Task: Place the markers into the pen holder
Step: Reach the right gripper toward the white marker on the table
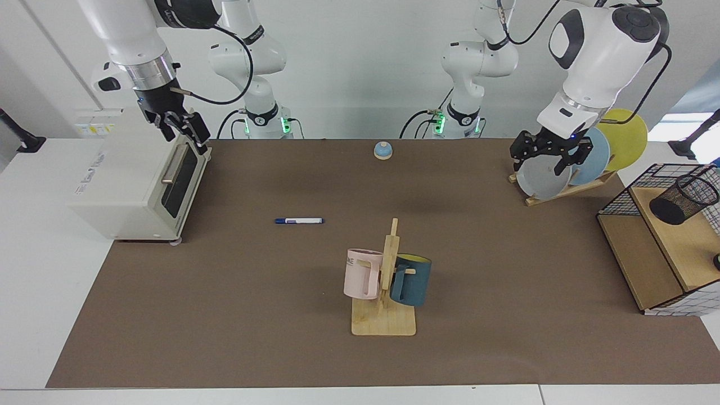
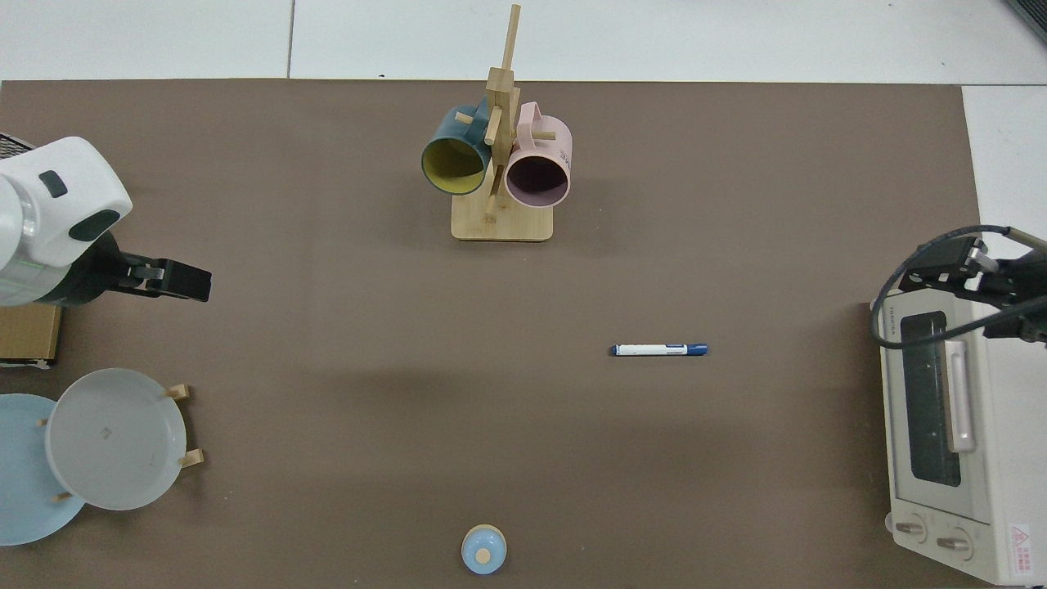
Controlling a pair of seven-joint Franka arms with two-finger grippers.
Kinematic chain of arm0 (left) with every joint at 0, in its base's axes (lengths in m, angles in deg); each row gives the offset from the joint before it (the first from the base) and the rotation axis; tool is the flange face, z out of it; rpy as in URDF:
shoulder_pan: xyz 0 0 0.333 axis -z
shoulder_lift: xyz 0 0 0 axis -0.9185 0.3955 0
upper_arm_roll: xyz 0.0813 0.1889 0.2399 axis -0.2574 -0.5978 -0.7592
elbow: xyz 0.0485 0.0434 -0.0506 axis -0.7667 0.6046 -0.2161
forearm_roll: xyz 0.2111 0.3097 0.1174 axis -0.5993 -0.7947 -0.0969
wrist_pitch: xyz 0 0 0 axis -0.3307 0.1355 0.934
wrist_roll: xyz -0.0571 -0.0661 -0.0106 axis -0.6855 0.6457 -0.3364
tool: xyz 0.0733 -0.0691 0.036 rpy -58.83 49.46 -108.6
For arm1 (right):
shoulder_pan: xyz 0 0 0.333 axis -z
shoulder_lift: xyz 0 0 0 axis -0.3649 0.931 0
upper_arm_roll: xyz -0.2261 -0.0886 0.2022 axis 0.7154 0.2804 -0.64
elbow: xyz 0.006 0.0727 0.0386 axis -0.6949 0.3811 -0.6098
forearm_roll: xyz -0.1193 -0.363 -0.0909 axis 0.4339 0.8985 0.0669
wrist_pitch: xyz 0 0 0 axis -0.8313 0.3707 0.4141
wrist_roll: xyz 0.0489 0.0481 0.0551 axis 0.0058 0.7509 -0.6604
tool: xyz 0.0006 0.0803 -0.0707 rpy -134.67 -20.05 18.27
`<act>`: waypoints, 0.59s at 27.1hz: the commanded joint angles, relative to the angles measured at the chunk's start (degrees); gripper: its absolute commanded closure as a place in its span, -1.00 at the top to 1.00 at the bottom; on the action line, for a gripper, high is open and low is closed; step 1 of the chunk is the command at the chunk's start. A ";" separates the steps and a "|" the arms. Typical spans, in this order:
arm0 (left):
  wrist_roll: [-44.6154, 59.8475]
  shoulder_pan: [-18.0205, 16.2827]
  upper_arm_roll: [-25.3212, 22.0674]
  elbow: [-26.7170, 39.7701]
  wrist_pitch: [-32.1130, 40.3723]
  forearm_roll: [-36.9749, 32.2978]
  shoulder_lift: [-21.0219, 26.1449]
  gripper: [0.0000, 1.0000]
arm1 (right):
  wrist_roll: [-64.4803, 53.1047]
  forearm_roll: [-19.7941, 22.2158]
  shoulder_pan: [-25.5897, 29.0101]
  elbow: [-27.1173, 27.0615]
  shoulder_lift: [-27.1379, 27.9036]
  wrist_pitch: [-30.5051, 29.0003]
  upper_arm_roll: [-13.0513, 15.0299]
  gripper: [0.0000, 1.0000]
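Observation:
The marker (image 1: 299, 221) (image 2: 659, 350), white-barrelled with blue ends, lies flat on the brown mat between the toaster oven and the mug rack, far from both grippers. The pen holder (image 1: 683, 198), a black mesh cup, leans tilted on a wooden shelf inside the wire basket at the facing view's right edge; the top view does not show it. My right gripper (image 1: 188, 138) (image 2: 932, 266) hangs open and empty over the toaster oven's top corner. My left gripper (image 1: 539, 167) (image 2: 186, 285) hovers open and empty in front of the plate rack.
A cream toaster oven (image 1: 140, 185) (image 2: 949, 425) stands beside the marker's side of the mat. A wooden rack with a pink mug (image 1: 360, 274) and a blue mug (image 1: 412, 280) stands mid-table. Plates in a rack (image 1: 562, 169), a small blue bell (image 1: 383, 150), the wire basket (image 1: 624, 197).

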 commanded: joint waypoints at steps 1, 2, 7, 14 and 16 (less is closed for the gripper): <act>0.06 0.80 -0.52 2.17 -1.35 -0.70 -1.37 1.00 | 17.17 -5.53 -0.78 4.55 1.57 -5.71 -0.19 1.00; 0.06 0.80 -0.52 2.17 -1.35 -0.70 -1.46 1.00 | 19.98 -6.76 -0.87 5.43 2.01 -6.42 -0.19 1.00; -0.03 0.89 -0.52 2.52 -1.17 -0.70 -1.55 1.00 | 31.77 -9.58 -2.89 7.81 4.65 -10.37 -0.37 1.00; -0.03 0.89 -0.52 2.88 -1.08 -0.70 -1.63 1.00 | 55.04 -13.27 -8.07 11.50 10.62 -19.50 -0.37 1.00; -0.12 0.80 -0.52 2.96 -1.08 -0.70 -1.63 1.00 | 60.85 -13.98 -10.53 13.25 11.68 -23.72 -0.37 1.00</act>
